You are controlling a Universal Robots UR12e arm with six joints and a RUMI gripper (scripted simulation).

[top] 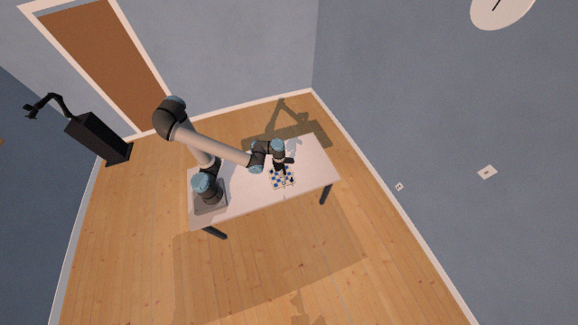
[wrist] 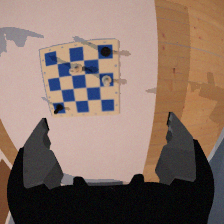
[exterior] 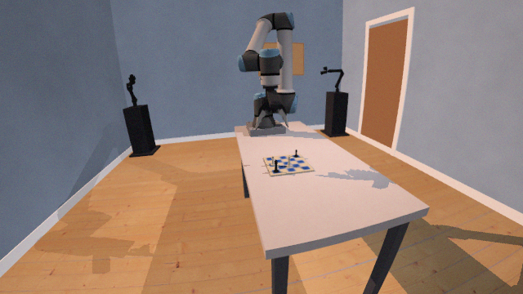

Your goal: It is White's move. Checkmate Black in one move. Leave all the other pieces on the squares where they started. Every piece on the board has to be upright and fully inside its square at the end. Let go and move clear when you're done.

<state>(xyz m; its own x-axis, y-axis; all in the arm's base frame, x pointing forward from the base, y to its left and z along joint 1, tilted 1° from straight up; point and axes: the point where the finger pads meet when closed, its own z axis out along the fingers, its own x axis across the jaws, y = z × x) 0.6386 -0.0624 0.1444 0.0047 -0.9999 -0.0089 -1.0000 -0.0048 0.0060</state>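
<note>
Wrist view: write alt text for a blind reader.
The open, empty gripper hangs high above a small blue-and-cream chessboard on a pale table. Two black and two white pieces stand on it; wooden floor shows at right.

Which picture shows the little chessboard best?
The wrist view: the chessboard faces the camera, squares and pieces separate. The exterior view shows it slanted and small, and in the top view it is tiny, partly behind the open gripper.
</note>
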